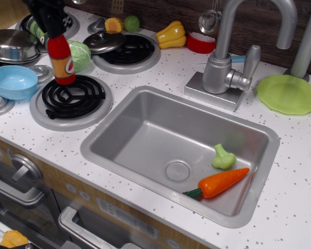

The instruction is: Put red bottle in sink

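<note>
The red bottle (62,61), with a red cap and an orange-yellow label, is over the back edge of the front-left black burner (72,97), at or just above its grate. My black gripper (54,31) comes down from the top left and is shut on the bottle's neck and cap. The bottle leans slightly. The sink (137,122), a silver-grey basin with a round drain, lies to the right of the burner, well apart from the bottle.
An orange carrot (220,182) and a pale green broccoli piece (223,157) lie in the sink's right part. A blue bowl (13,81) and steel pot (10,44) stand left of the bottle, a green cabbage (81,54) behind it. The faucet (225,67) stands behind the sink, a green plate (287,93) at right.
</note>
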{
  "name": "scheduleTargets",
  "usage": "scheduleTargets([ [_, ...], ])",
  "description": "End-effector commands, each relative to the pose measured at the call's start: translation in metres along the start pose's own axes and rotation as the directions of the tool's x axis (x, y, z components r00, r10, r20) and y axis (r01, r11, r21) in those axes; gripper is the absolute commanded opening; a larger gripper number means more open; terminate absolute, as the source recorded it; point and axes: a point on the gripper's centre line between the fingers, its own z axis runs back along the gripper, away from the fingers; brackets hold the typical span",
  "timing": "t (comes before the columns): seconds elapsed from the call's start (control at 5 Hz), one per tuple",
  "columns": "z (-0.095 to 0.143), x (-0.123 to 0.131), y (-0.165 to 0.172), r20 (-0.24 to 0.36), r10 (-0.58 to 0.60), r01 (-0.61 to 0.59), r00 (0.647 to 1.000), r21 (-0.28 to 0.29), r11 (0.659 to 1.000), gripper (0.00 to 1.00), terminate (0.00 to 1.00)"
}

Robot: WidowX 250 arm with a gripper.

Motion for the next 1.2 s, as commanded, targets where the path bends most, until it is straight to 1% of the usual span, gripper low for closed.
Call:
scheduleTargets([
  [0.0, 0.042, 0.021, -0.037, 0.034, 0.051, -0.051, 0.998, -0.011, 0.999, 0.00, 0.00],
  [0.2, 0.041, 0.028, -0.079, 0.025, 0.084, -0.083, 0.996, -0.037, 0.996, 0.00, 0.00],
  [0.4, 0.027, 0.033, -0.114, 0.038, 0.094, -0.092, 0.995, -0.035, 0.995, 0.00, 0.00],
  [0.6, 0.005, 0.041, -0.141, 0.063, 0.096, -0.094, 0.993, -0.034, 0.995, 0.00, 0.00],
  [0.8, -0.013, 0.049, -0.154, 0.074, 0.074, -0.073, 0.995, -0.017, 0.997, 0.00, 0.00],
  [1.0, -0.036, 0.048, -0.152, 0.111, 0.073, -0.072, 0.991, -0.014, 0.997, 0.00, 0.00],
])
